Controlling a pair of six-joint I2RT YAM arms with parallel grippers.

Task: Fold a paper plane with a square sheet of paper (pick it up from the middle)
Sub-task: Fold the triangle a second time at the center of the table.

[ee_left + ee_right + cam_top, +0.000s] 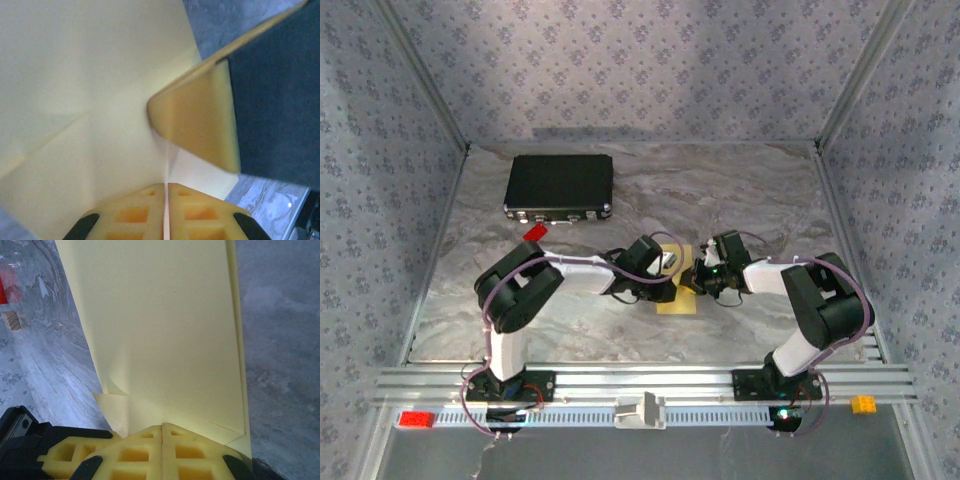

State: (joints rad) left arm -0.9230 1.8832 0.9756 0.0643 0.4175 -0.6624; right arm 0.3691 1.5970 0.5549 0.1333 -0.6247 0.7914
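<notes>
The pale-yellow square sheet of paper (678, 298) lies partly folded at the table's middle, between both arms. In the left wrist view the sheet (90, 75) shows diagonal creases. My left gripper (165, 192) has its jaws nearly together, with a thin edge of the paper in the slit. The right gripper's fingers (195, 120) pinch a raised fold. In the right wrist view my right gripper (162, 432) is shut at the base of the folded paper (165, 325), whose layers rise from its jaws. From above, the left gripper (670, 275) and right gripper (696, 280) almost touch.
A black case (559, 186) lies at the back left with a small red brick (534, 232) in front of it. Near the front rail sit a red brick (417, 419) and an orange brick (863, 404). A tan block (14, 320) lies to the left in the right wrist view.
</notes>
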